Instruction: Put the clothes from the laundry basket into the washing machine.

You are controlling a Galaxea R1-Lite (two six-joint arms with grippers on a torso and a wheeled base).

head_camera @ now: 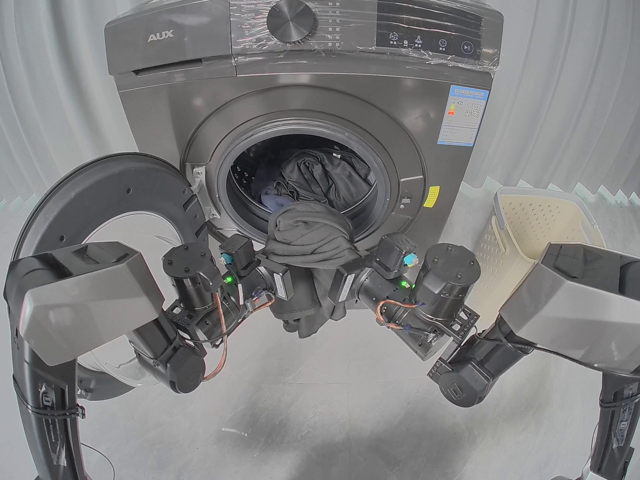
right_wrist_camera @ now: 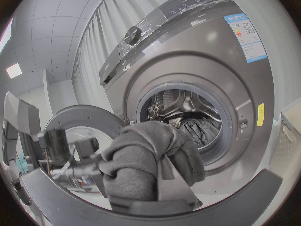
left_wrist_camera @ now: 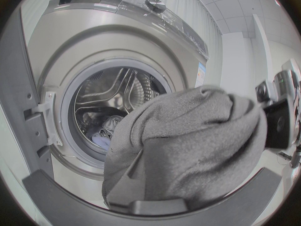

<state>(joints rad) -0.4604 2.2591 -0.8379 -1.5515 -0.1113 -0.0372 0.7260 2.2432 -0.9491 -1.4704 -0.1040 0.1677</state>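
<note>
A dark grey garment (head_camera: 308, 241) hangs bunched between my two grippers, just in front of the lower rim of the washing machine's open drum (head_camera: 303, 178). My left gripper (head_camera: 283, 287) is shut on the garment's left side, and my right gripper (head_camera: 340, 287) is shut on its right side. A tail of the cloth droops below them. The left wrist view has the grey garment (left_wrist_camera: 188, 148) draped over my left gripper (left_wrist_camera: 150, 189). Seen from the right wrist, the garment (right_wrist_camera: 141, 160) wraps my right gripper (right_wrist_camera: 156, 189). Dark clothes (head_camera: 327, 175) lie inside the drum.
The washing machine's round door (head_camera: 113, 195) stands swung open on the left, close behind my left arm. A cream laundry basket (head_camera: 540, 198) sits on the floor to the right of the machine, behind my right arm. Grey floor lies open below the grippers.
</note>
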